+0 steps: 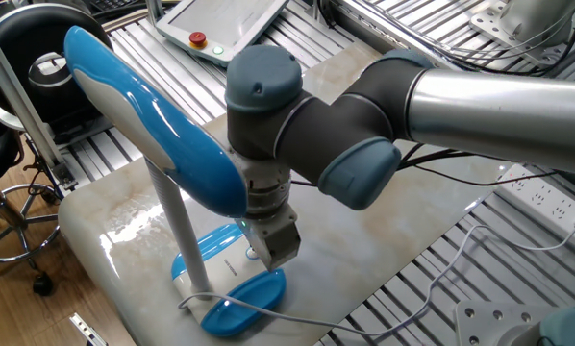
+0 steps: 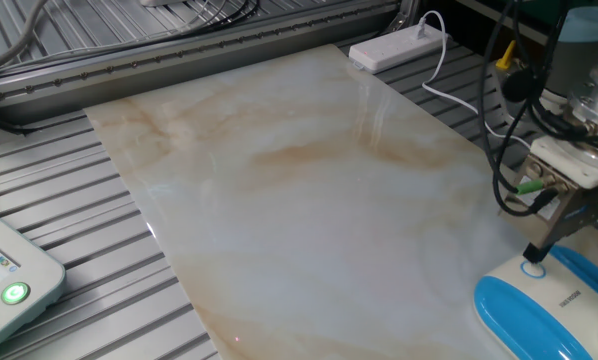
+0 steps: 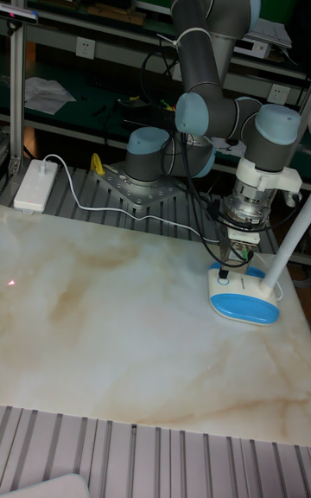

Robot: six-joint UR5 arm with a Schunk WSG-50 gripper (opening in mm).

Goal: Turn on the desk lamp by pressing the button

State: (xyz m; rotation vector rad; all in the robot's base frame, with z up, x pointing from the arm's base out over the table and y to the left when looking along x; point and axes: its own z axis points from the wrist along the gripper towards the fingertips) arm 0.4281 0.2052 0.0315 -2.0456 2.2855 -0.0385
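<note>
The desk lamp stands at the marble table's corner, with a long blue-and-white head (image 1: 158, 120), a slim white stem (image 1: 180, 235) and an oval blue-and-white base (image 1: 232, 281). The base (image 2: 539, 312) carries the button (image 2: 531, 269), a small white disc with a ring. My gripper (image 2: 535, 253) points straight down and its fingertips meet in one dark tip, shut, at the button's upper edge. In the tall fixed view the gripper (image 3: 225, 271) sits at the left end of the base (image 3: 249, 301). In the one fixed view the gripper (image 1: 262, 252) partly covers the button.
The lamp's thin white cord (image 1: 307, 323) trails off the table edge. A white power strip (image 2: 399, 46) lies at the far corner. A pendant with a red button (image 1: 199, 39) rests on the slatted frame. A green-lit device (image 2: 15, 293) sits beside the marble top (image 2: 299, 200).
</note>
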